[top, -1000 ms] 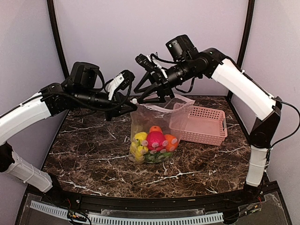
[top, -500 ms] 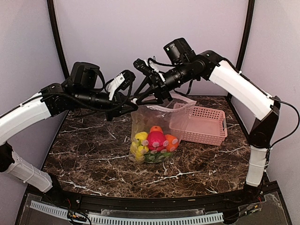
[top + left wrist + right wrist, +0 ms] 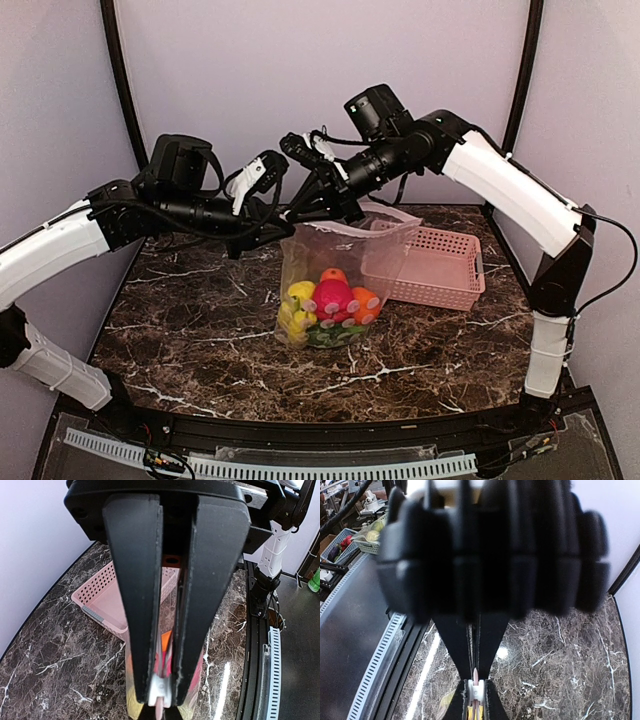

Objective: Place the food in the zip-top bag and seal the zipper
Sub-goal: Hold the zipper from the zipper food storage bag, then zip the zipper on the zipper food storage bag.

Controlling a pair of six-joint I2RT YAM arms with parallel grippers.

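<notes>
Above marble table point(image 3: 200, 320): left fingers point(image 3: 132, 580), right fingers point(image 3: 492, 640) pinched shut on zipper point(image 3: 160, 692); pink basket point(image 3: 440, 265) just beside bag point(image 3: 330, 250).

I've got open marble tabletop point(image 3: 190, 320) L and front of the zip-top bag point(image 3: 330, 262). Pink basket point(image 3: 440, 268) blocks its R side. Above, left gripper point(image 3: 281, 221) & right gripper point(image 3: 298, 212) crowd the zipper point(image 3: 345, 229).
</notes>
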